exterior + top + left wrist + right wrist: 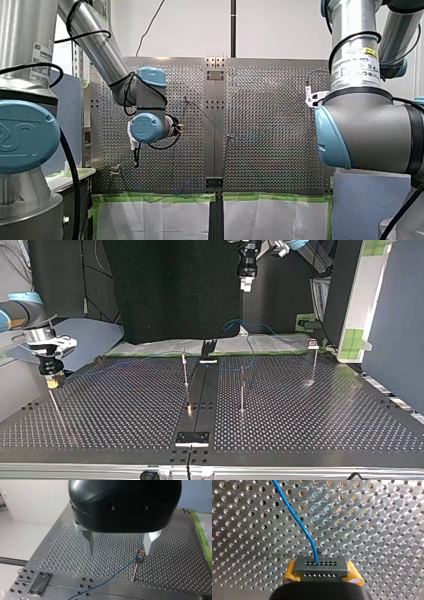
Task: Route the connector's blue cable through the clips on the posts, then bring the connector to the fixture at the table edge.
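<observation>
Connector (320, 566) is pinched in right claw (322, 572) (yellow pads (354, 575)); left claw (119, 552) is spread over a clip (139, 555), cable (117, 571) seen at it. Delivery is judged outstanding.

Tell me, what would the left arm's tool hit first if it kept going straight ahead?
Probably the clip on the thin post, where the blue cable passes, just inside one finger of the open tool; otherwise the holed table. Depth is hard to judge.
</observation>
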Robot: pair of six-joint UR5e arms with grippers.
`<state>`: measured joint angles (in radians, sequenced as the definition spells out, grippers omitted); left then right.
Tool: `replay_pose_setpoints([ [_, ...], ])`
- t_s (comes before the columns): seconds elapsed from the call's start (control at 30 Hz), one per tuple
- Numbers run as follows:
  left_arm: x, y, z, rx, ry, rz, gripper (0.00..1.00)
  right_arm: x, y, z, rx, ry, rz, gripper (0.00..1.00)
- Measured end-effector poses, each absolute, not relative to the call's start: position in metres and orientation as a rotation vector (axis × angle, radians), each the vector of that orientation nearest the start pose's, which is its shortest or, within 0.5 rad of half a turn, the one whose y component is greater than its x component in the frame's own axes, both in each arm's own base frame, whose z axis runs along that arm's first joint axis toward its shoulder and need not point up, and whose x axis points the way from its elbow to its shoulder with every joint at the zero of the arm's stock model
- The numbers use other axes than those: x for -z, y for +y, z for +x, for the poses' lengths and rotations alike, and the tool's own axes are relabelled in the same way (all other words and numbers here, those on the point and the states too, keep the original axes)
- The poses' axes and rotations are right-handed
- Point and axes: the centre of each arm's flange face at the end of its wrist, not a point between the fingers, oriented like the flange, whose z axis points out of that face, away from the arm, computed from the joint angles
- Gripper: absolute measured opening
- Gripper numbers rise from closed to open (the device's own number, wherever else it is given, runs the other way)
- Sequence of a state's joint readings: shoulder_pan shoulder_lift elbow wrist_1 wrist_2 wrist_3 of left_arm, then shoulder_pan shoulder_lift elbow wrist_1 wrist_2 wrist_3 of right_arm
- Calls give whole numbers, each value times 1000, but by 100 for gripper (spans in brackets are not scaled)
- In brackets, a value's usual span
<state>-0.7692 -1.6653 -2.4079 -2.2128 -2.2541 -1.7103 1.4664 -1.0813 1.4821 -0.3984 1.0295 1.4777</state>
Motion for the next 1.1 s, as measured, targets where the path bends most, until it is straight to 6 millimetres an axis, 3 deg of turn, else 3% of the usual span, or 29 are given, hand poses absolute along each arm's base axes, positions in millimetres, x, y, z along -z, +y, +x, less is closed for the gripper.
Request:
replay_pose_setpoints([
  [0.6,-171,-294,204,173,1576,-43,100,-284,-663,119,-1481,-869,1551,0],
  [0.7,-171,-294,204,173,1576,-43,100,-284,-663,119,-1484,-863,1547,14],
  [0.87,-171,-294,204,173,1576,-43,100,-284,-663,121,-1485,-860,1547,14],
  [0.93,-171,-294,204,173,1576,-43,100,-284,-663,121,-1485,-861,1547,24],
  [0.97,-171,-294,204,173,1576,-43,100,-284,-663,121,-1485,-863,1550,24],
  [1.03,-171,-294,204,172,1576,-43,100,-283,-659,122,-1486,-876,1572,45],
  [1.07,-171,-294,204,172,1576,-43,100,-283,-658,122,-1486,-884,1583,45],
  [1.1,-171,-294,205,172,1576,-44,100,-281,-657,122,-1485,-891,1587,54],
])
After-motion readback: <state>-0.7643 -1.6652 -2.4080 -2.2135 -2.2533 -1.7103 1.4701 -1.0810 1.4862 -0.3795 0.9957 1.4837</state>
